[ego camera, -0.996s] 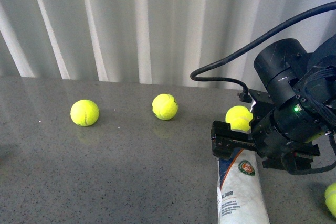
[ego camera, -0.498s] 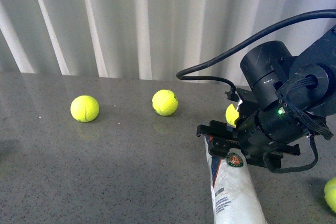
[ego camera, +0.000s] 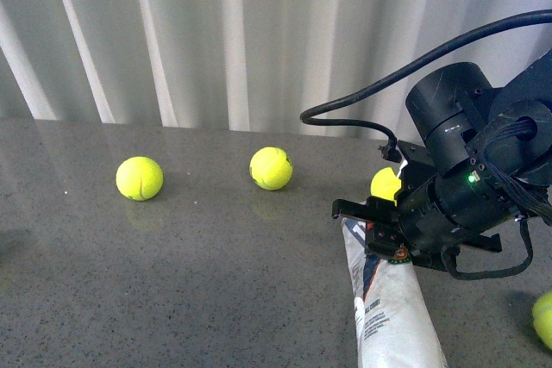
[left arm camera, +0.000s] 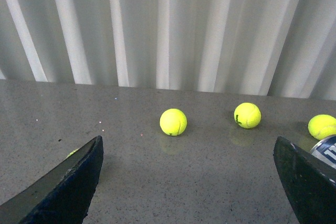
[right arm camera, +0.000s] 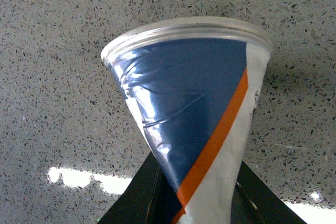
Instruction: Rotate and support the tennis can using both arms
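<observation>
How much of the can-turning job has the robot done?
Done: the right pincer is clamped on the tennis can near its metal rim, squashing it a bit. In hand: that arm alone holds the can, which is not upright. Left to do: the left pincer is open and off the can, so two-armed support has not started.

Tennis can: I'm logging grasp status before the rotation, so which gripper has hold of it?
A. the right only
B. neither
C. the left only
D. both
A: the right gripper has its fingers pressed against both sides of the tennis can, while the left gripper stands open with nothing between its fingers.
</observation>
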Controlling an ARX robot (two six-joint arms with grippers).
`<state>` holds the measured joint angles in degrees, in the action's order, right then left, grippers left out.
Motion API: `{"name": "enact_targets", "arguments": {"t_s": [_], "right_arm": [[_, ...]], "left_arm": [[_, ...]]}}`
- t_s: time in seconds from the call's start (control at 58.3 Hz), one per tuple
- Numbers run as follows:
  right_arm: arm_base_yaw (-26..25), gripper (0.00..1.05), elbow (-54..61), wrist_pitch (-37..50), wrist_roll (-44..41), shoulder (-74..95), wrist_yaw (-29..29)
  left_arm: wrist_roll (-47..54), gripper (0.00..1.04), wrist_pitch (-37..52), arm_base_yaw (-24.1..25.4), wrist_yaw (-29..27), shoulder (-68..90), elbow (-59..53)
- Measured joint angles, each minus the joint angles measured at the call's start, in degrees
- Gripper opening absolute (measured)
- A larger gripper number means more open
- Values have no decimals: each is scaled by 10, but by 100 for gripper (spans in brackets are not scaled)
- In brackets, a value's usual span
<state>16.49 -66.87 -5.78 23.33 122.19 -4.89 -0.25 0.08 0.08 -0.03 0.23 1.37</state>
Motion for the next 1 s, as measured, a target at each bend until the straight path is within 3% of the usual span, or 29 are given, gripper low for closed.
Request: {"name": "enact_targets", "arguments": {"t_s": [0.515, 0.652, 0.824, 0.927, 0.996], "right_arm": [[22, 16, 3, 0, -29, -65, 11], [43, 15, 30, 51, -99, -123, 38], [68, 15, 96, 133, -254, -178, 44], [72, 15, 141, 181, -331, -189, 8], [75, 14, 188, 232, -407, -201, -51]], "left_arm": [[0, 98, 0, 0, 0, 0, 0], [0, 98, 0, 0, 0, 0, 0], [0, 98, 0, 0, 0, 0, 0], [0, 98, 0, 0, 0, 0, 0], [0, 98, 0, 0, 0, 0, 0]]}}
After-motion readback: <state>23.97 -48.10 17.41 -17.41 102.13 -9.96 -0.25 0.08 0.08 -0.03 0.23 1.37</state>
